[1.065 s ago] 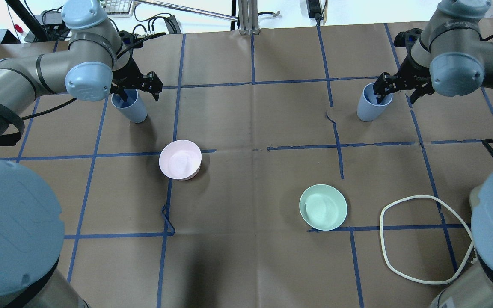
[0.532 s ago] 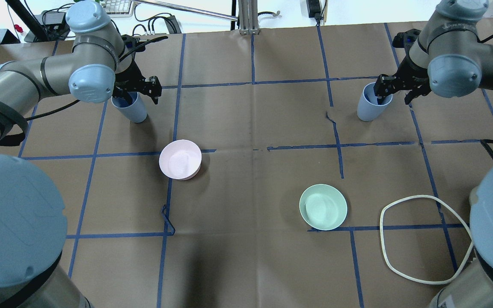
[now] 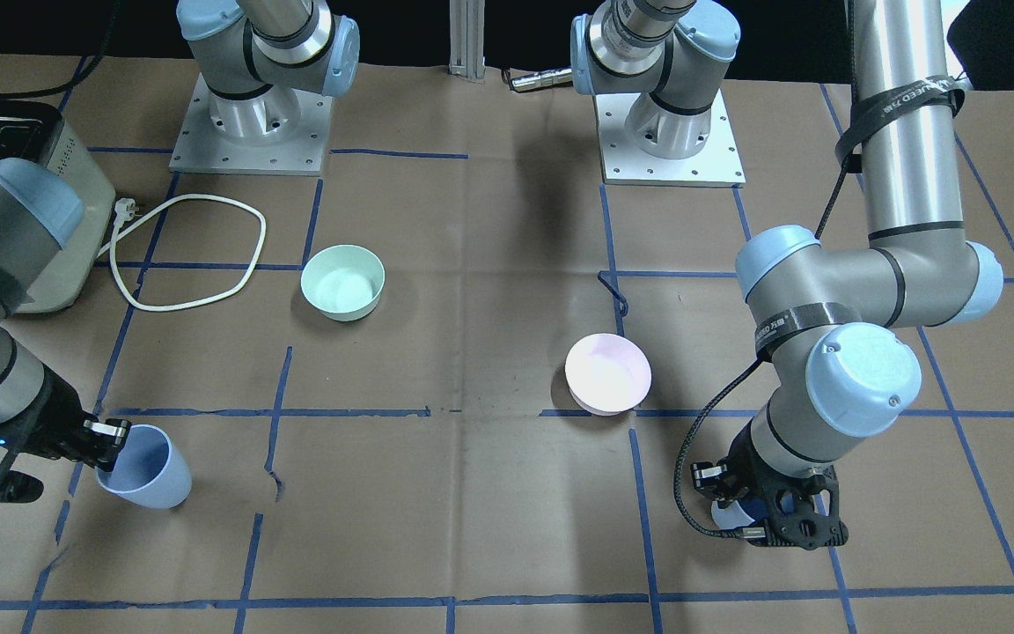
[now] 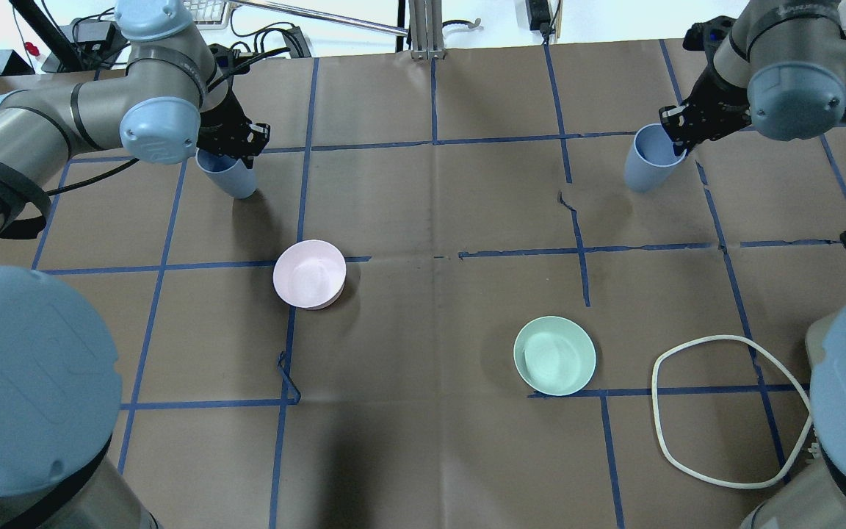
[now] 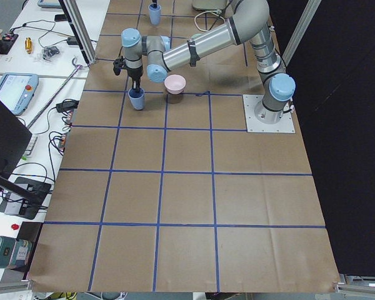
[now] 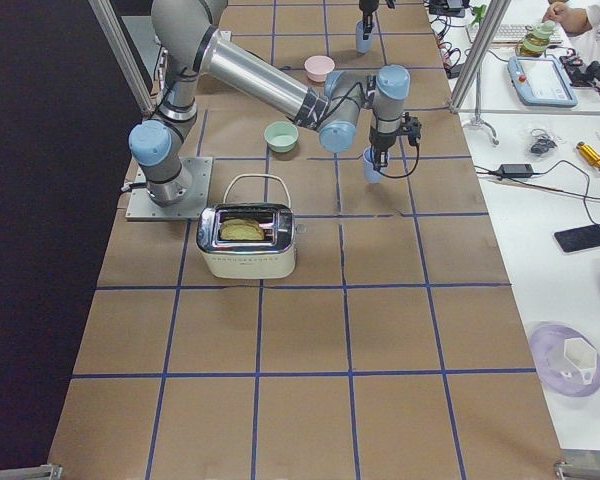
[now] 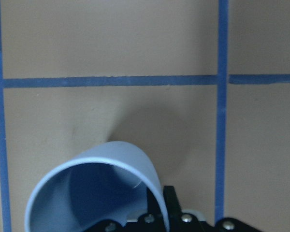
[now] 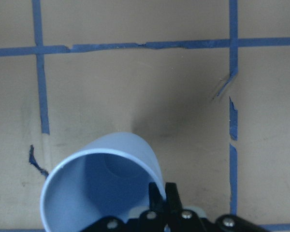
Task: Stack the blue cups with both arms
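Observation:
Two pale blue cups are each held by the rim, one finger inside and one outside. My left gripper (image 4: 238,144) is shut on the left cup (image 4: 226,176), which is at the far left. The left wrist view shows that cup (image 7: 94,193) pinched at its right rim. My right gripper (image 4: 676,126) is shut on the right cup (image 4: 647,165) at the far right. The right wrist view shows this cup (image 8: 101,188). In the front-facing view the right cup (image 3: 144,480) shows clearly, while the left arm mostly hides the left cup (image 3: 725,515).
A pink bowl (image 4: 309,274) sits left of centre and a mint-green bowl (image 4: 554,355) right of centre, both between the arms. A white cable loop (image 4: 724,411) lies at the near right, leading to a toaster (image 6: 247,240). Blue tape lines cross the brown paper.
Both grippers have gone from open, straddling the cup rims, to shut on them. Both cups have shifted slightly toward the far edge.

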### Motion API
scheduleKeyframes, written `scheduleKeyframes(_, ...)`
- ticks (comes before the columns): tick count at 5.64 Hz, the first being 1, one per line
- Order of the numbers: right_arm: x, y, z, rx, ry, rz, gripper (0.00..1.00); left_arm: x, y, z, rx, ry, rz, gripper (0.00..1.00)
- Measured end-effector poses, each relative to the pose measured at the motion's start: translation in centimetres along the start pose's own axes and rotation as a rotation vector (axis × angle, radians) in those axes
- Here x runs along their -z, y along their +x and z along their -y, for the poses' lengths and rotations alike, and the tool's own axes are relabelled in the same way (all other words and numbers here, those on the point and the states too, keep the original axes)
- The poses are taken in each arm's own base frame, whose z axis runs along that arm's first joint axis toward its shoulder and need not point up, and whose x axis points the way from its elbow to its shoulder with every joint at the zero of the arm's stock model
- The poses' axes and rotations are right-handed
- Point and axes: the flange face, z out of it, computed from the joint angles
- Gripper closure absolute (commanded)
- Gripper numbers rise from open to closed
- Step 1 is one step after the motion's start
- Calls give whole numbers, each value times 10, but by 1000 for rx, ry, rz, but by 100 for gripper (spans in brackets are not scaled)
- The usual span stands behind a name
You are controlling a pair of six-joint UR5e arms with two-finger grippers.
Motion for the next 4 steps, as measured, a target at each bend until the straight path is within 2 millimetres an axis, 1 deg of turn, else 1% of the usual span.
scheduleKeyframes(1,49,-6,-5,2,-22,2,92,18,39,9,2,39,-3,95)
scheduleKeyframes(2,100,-12,-22,0,-51,3,92,30,101,11,22,73,-19,94)
scheduleKeyframes(3,137,-17,-41,-1,-69,0,92,28,168,-1,33,78,-37,94)
scheduleKeyframes(4,153,-20,-53,-2,-79,0,92,18,225,-19,14,66,-51,94)
